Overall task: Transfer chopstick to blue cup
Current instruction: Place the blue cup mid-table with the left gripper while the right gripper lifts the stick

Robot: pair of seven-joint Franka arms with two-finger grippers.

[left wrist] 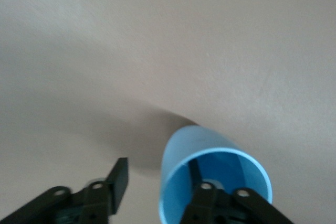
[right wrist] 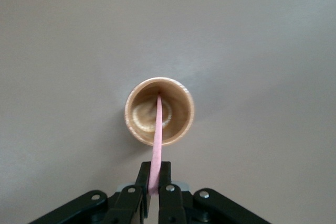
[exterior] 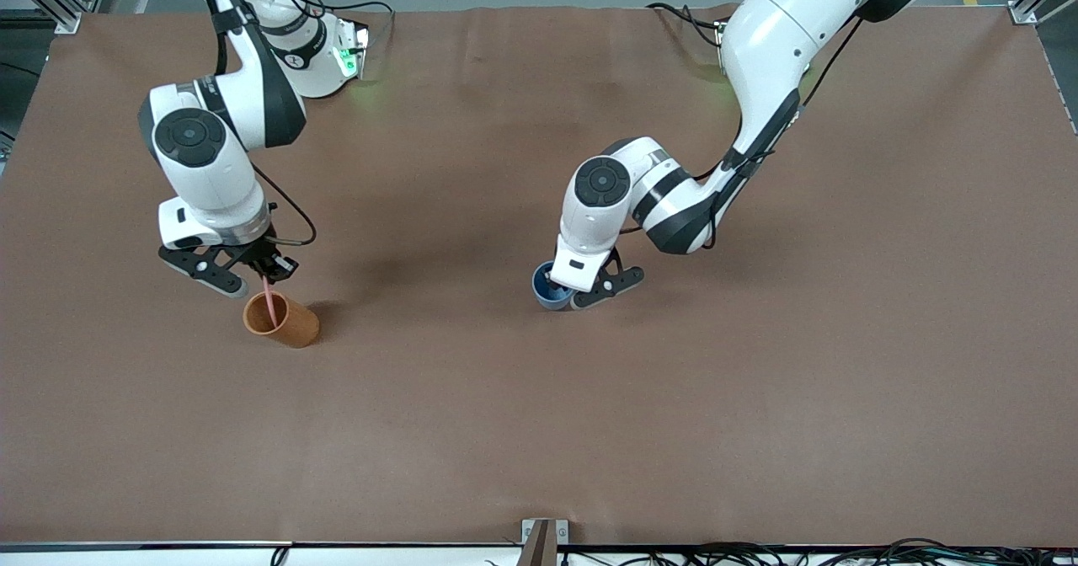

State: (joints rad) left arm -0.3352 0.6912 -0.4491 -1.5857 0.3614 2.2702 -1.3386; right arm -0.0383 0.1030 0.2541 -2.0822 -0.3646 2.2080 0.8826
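The pale-pink chopstick [exterior: 269,300] [right wrist: 157,129] stands upright with its lower end inside the orange-brown cup [exterior: 291,324] [right wrist: 185,115]. My right gripper [exterior: 268,273] [right wrist: 155,170] is directly over that cup, shut on the chopstick's upper end. The blue cup [exterior: 544,290] [left wrist: 210,144] stands upright near the table's middle. My left gripper [exterior: 581,293] [left wrist: 157,169] is at its rim and open. One finger [left wrist: 195,167] reaches inside the cup, the other finger [left wrist: 121,174] hangs outside, clear of the wall.
The brown table cloth [exterior: 539,414] lies flat around both cups. The two cups stand well apart, the orange-brown one toward the right arm's end. A small bracket [exterior: 543,541] sits at the table edge nearest the front camera.
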